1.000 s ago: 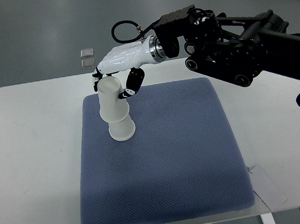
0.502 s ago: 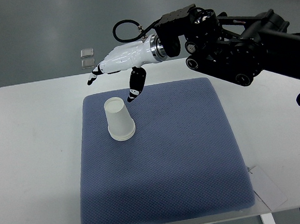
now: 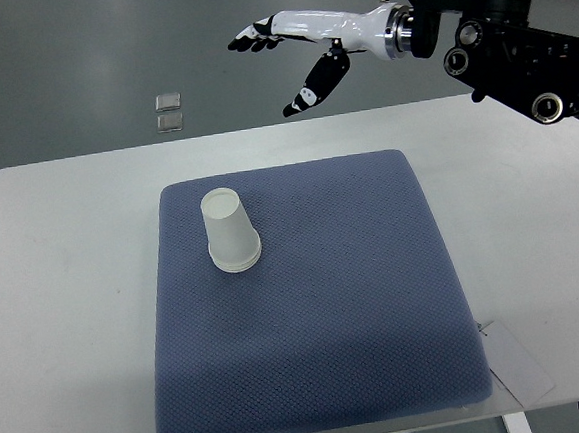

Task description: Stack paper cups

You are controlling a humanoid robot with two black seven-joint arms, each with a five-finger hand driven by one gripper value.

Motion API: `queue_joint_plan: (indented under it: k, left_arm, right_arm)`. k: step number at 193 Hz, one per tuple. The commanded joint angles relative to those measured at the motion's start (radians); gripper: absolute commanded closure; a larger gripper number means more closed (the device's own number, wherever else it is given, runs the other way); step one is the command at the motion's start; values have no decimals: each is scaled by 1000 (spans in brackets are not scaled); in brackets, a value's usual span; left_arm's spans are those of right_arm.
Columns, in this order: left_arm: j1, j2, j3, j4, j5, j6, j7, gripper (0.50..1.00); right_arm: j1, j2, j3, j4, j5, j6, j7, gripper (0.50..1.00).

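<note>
Right hand [image 3: 292, 51], fingers spread and empty, hangs at frame top; stacked paper cups [image 3: 230, 232] stand steady, upside down on the mat.

You are looking at a blue mat [image 3: 307, 315] where only the stacked cups [image 3: 230, 231] are standing in the way, upside down near its upper left part. The rest of the mat is lying open to the right and below. The right hand [image 3: 291, 46] is hanging well above and beyond the table's [image 3: 65, 294] far edge, fingers spread, leaving the air over the cups free. The white table strip at left is offering clear passage too.
</note>
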Motion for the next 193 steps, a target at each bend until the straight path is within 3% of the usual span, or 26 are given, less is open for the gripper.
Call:
queue_joint_plan:
  k: [1,32,53,100,193]
  left_arm:
    - [0,0,0,0,0,0,1,500]
    - [0,0,0,0,0,0,1,500]
    - [-2,0,0,0,0,0,-1,500]
    - [0,0,0,0,0,0,0,500]
    - [0,0,0,0,0,0,1,500]
  right_arm:
    - [-46,-53,27,-8,181,-34,-22,607]
    - [-107,-96,29,-29,489,-161,-80,607]
    - [-149,-108,43,-44,637,-204,-102,607]
    - [-242,-105,144,-94,822,-224,-149,605]
    - [-455,-107,282,-115,858,-227,-137,583]
